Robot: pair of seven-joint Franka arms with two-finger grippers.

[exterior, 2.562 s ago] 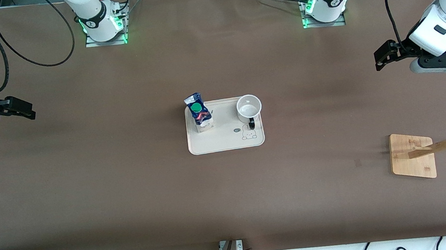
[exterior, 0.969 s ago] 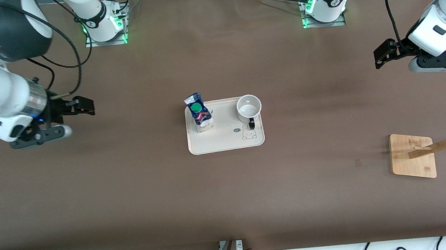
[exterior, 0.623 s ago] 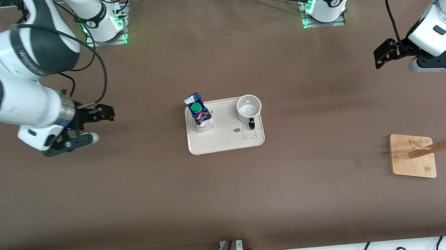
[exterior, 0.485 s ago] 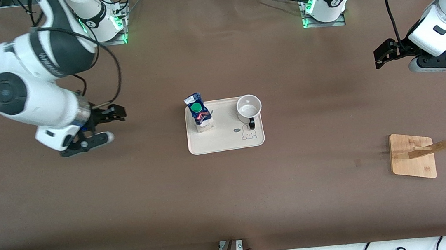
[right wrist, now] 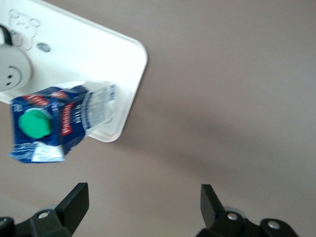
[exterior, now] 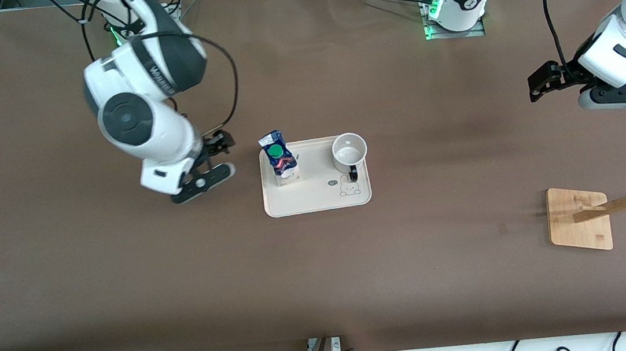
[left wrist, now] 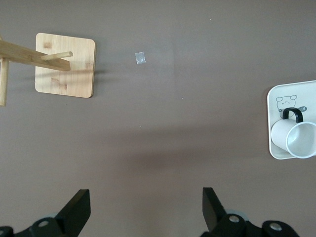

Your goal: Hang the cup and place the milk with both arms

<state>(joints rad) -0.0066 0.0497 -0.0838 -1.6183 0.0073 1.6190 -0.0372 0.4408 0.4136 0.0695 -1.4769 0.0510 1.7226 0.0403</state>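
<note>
Left of centre in the front view, my right gripper [exterior: 220,140] hangs over bare table just beside the tray [exterior: 316,201], fingers spread wide and holding nothing. Its wrist view confirms that: both fingertips [right wrist: 74,200] stand well apart at the bottom of that frame, with the milk [right wrist: 59,122] above them. I read the wide spread as readiness to take the carton by its sides.

At the middle of the front view the milk [exterior: 280,158] stands upright on the tray's corner toward the right arm's end. The cup [exterior: 349,151] sits mouth up on the corner toward the left arm's end, its black handle turned toward the front camera. Each thing lies closest to the arm I would send for it.

At the right edge, my left gripper [exterior: 539,85] waits over bare table, also spread and empty. In the lower right the wooden rack [exterior: 596,215] stands well apart from the tray; neither cup nor milk has been touched yet.
</note>
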